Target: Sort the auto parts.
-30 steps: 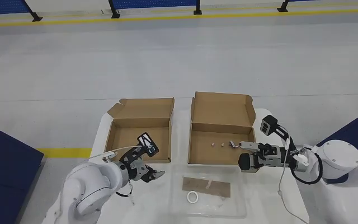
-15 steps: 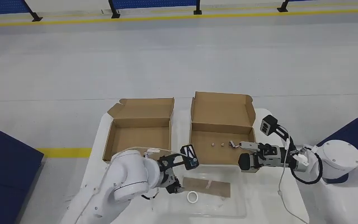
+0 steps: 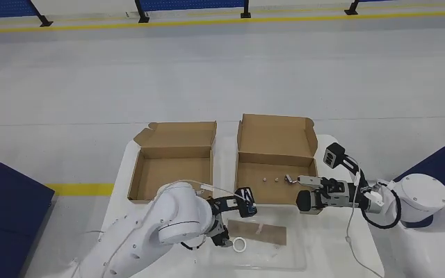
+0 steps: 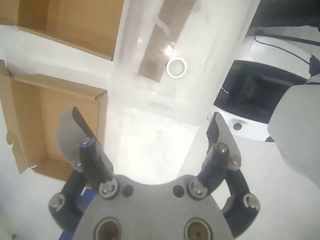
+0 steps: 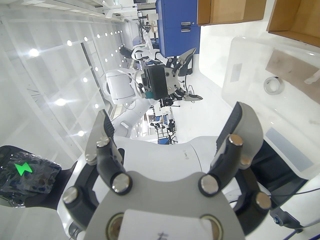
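Step judged: approach for a pick. Left gripper (image 4: 145, 116) hung spread and empty over clear tray (image 4: 220, 51); white ring (image 4: 176, 67) lay inside, just beside cardboard strip (image 4: 170, 26). Next likely needed: descend, straddle ring. Tray walls near; open room above. Right gripper (image 5: 170, 111) spread, empty

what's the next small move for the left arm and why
Probably ease the left claw forward and down toward the white ring in the clear tray. The claw is open and empty above the tray, and the ring lies ahead of it, beside the brown cardboard strip, not yet between its jaws. Closing now would likely catch nothing.
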